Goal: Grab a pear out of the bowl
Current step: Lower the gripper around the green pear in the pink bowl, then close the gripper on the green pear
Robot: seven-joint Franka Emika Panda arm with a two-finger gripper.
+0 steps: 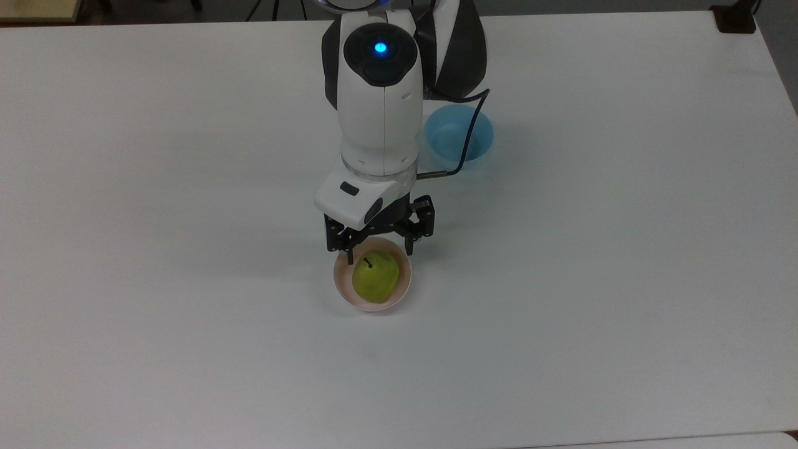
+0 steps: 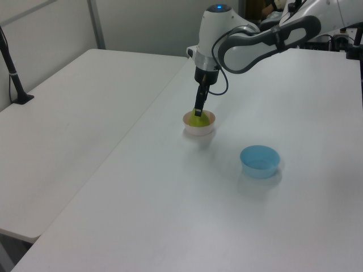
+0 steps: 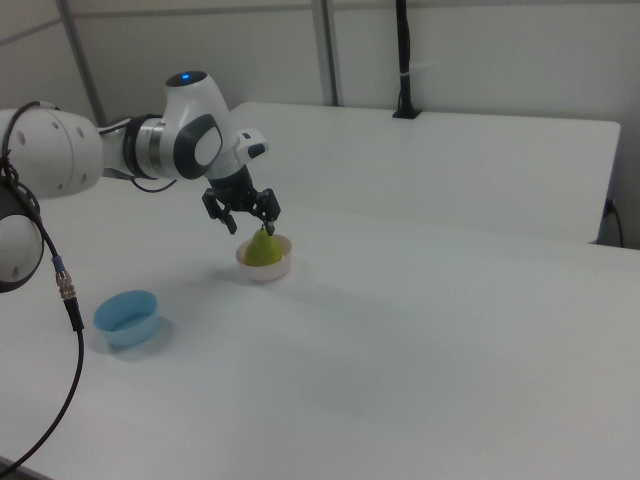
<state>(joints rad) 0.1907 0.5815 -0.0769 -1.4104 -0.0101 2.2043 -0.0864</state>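
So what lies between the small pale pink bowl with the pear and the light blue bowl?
In the left view, only bare white tabletop lies between the pale pink bowl and the light blue bowl; nothing stands there.

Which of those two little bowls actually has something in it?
The pale pink bowl, directly under the gripper, holds a yellow-green pear. The light blue bowl farther back beside the arm has nothing inside.
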